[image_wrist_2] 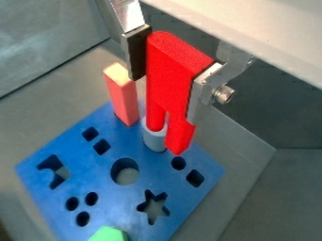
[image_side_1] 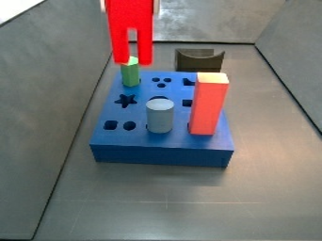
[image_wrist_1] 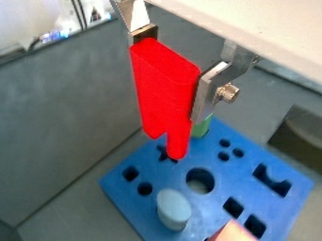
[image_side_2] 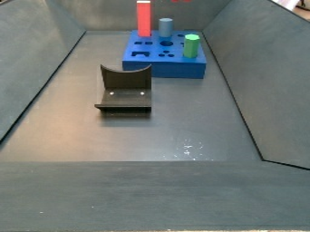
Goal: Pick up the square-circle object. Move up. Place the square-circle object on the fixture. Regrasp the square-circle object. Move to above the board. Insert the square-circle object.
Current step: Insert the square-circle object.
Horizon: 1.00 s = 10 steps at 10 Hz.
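In both wrist views the gripper (image_wrist_1: 170,68) is clamping the square-circle object (image_wrist_1: 164,99) between its silver fingers (image_wrist_2: 208,80), hanging over the board (image_wrist_2: 120,184). In a side view the red piece (image_side_1: 130,28) is hovering above the board's far left corner (a green peg (image_side_1: 130,72) beneath). In a side view the fixture (image_side_2: 123,88) is sitting empty, nearer than the board (image_side_2: 164,56).

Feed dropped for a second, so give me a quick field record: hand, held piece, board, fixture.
hand: above the board, silver fingers clamped on the red piece in both wrist views
held piece: square-circle object, upright, hanging over the board, not yet in a hole
board: blue slab with a grey cylinder, green peg and orange-red pillar standing in it
fixture: dark bracket, apart from the board, nothing on it
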### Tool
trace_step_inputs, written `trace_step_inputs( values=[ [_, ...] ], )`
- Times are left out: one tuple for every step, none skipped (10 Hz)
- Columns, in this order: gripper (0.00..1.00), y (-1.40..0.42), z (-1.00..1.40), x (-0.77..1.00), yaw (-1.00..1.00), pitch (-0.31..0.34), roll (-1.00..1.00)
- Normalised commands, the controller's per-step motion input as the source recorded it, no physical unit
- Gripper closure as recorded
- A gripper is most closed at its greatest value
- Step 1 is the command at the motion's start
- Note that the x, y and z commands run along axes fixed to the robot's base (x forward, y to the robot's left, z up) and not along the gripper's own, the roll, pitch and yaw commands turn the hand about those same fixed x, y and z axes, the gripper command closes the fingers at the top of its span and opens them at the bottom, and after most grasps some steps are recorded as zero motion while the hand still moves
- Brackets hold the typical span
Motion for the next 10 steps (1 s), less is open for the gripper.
trace_step_inputs(
  values=[
    [1.00, 0.00, -0.01, 0.00, 0.00, -0.013, 0.00],
    [1.00, -0.27, -0.59, 0.00, 0.10, -0.104, 0.00],
    [1.00, -0.41, -1.00, -0.08, 0.17, -0.084, 0.00],
    [1.00, -0.46, -1.00, -0.07, 0.19, -0.076, 0.00],
    [1.00, -0.21, -0.44, 0.00, 0.17, -0.111, -0.11],
    [1.00, 0.00, -0.13, 0.01, -0.01, 0.000, -0.01],
    [1.00, 0.08, -0.60, 0.23, -0.06, 0.000, -0.08],
    [1.00, 0.14, -0.83, 0.13, 0.00, -0.019, -0.08],
    [1.00, 0.07, -0.13, 0.07, 0.00, 0.000, -0.04],
    [1.00, 0.00, 0.00, 0.00, 0.00, 0.000, -0.01]
  ],
)
